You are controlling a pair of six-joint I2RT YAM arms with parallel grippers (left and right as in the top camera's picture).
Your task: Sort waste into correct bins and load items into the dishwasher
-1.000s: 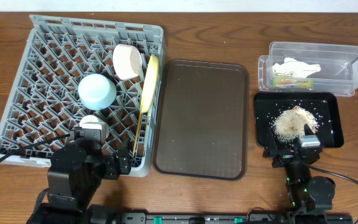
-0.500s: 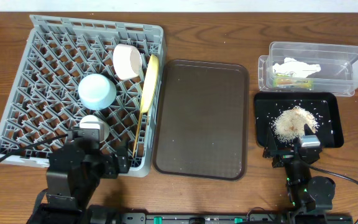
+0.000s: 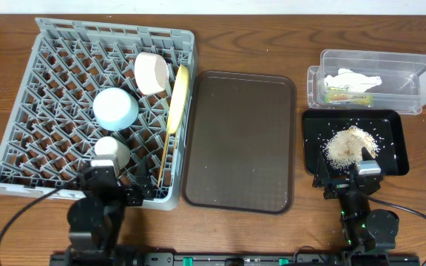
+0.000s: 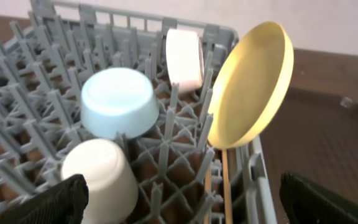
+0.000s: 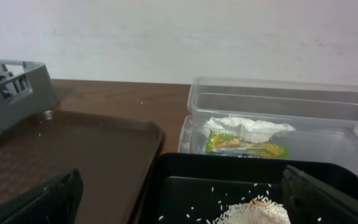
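Left gripper (image 4: 182,202) moved down towards dish rack (image 3: 58,81); it and right gripper (image 5: 179,199) had jaws wide open, empty.

Table's left: grey dish rack (image 3: 50,89) holding yellow plate (image 3: 177,100) on edge, light blue bowl (image 3: 115,108), cream-white bowl (image 3: 151,73), white cup (image 3: 112,151), chopsticks (image 3: 163,159). Centre: brown serving tray (image 3: 240,140). Right: clear tub (image 3: 413,74) with napkin (image 3: 355,79) and scrap (image 3: 339,94); nearer, black tray (image 3: 390,133) with rice heap (image 3: 350,144).

Overhead straight down, left wrist close on rack (image 4: 185,134), right wrist facing tub (image 5: 272,99)
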